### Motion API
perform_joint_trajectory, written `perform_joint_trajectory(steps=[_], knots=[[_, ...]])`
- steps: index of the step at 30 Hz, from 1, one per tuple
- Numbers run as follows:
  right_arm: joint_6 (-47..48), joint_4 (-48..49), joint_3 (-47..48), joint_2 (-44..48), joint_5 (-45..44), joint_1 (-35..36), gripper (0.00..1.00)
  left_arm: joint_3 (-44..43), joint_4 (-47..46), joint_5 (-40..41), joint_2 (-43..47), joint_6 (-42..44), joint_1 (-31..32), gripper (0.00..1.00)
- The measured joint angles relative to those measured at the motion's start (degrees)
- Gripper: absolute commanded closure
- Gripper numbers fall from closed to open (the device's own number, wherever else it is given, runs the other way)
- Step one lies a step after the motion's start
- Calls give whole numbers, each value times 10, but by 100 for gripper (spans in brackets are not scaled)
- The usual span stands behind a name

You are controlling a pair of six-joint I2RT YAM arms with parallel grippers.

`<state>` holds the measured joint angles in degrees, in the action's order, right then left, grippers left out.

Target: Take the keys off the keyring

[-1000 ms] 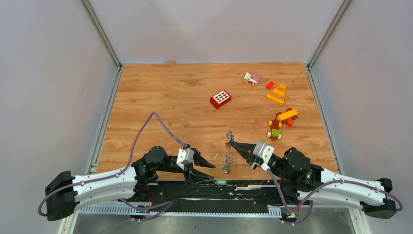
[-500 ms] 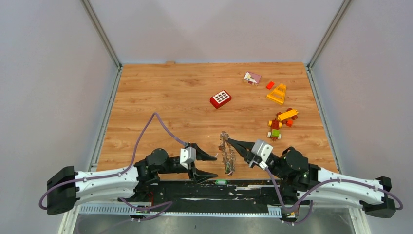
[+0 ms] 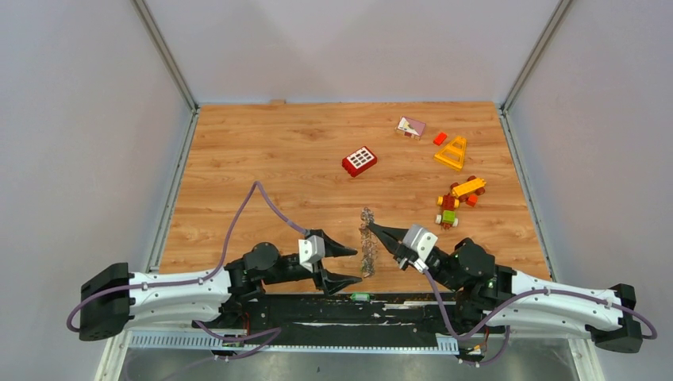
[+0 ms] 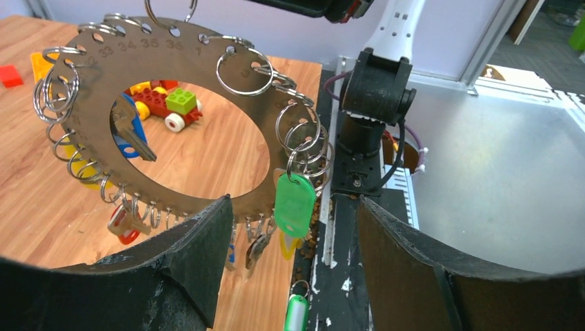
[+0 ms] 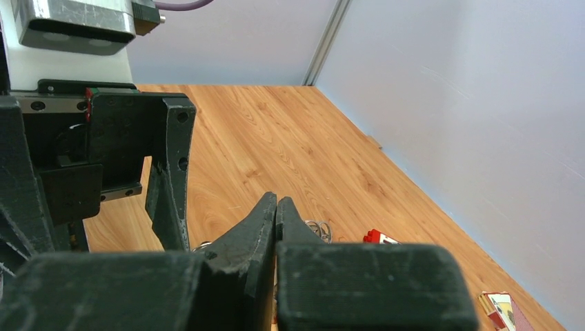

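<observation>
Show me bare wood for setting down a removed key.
Bare: the table's left half beyond the left arm, across to the red brick; also the strip between brick and keyring. Crowded: the toys at far right.

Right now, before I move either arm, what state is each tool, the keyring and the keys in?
right tool, shut on the keyring's top, holding it up.
left tool, open, holding nothing, jaws beside the keyring's lower edge.
keyring, hanging upright from the right tool.
keys, hanging on split rings around the keyring.
green tag, dangling from the keyring's lower edge.
</observation>
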<state>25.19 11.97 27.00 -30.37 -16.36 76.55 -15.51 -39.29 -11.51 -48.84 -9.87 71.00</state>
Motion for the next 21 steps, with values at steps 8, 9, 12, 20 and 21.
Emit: perform_joint_trajectory(steps=[8, 9, 12, 20, 21], knots=[[0, 8, 0, -2, 0, 0, 100, -14, -2, 7, -44, 4, 2, 37], [0, 9, 0, -2, 0, 0, 100, -16, -2, 7, -49, 5, 2, 39], [0, 10, 0, -2, 0, 0, 100, -20, -5, 4, -58, 8, 2, 46], [0, 12, 0, -2, 0, 0, 100, -27, -3, -10, -63, 15, 3, 62], [0, 12, 0, -2, 0, 0, 100, -29, -2, -13, -62, 15, 3, 63]])
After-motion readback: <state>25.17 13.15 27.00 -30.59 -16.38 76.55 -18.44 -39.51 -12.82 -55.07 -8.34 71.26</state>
